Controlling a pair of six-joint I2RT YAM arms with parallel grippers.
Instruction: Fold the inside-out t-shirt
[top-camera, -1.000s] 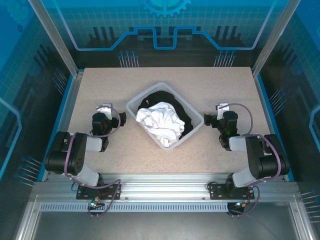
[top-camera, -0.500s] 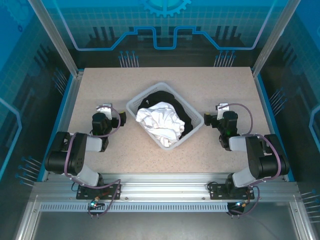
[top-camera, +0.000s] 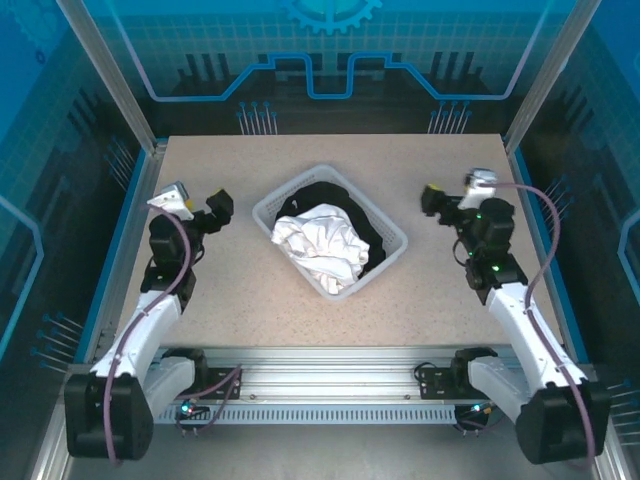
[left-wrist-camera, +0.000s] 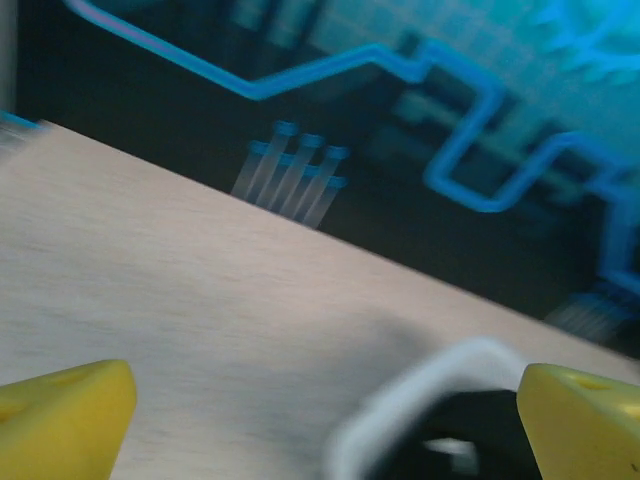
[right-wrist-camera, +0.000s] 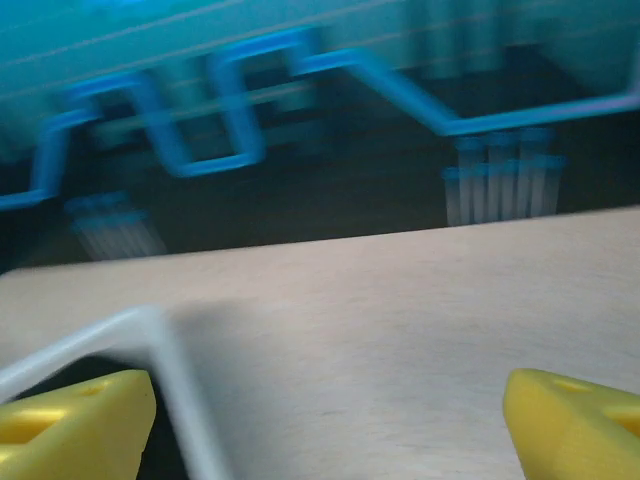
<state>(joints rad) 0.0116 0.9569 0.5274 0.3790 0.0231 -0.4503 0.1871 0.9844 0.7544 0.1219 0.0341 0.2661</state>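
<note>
Now, your t-shirt sits bunched in the basket on top of a black garment, so I'd say it needs lifting out before any folding. The left gripper and right gripper flank the basket, jaws spread wide and holding nothing. The t-shirt lies at four o'clock from the left and eight o'clock from the right, clear of both.

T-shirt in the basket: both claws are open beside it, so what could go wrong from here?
The white t-shirt lies crumpled on a black garment in the basket; a deep pinch might lift both.
The left claw and right claw flank the basket; either could catch its rim and drag or tip it.
No hem or sleeve stands out in the bundle, so a grab may only bunch it further.
</note>
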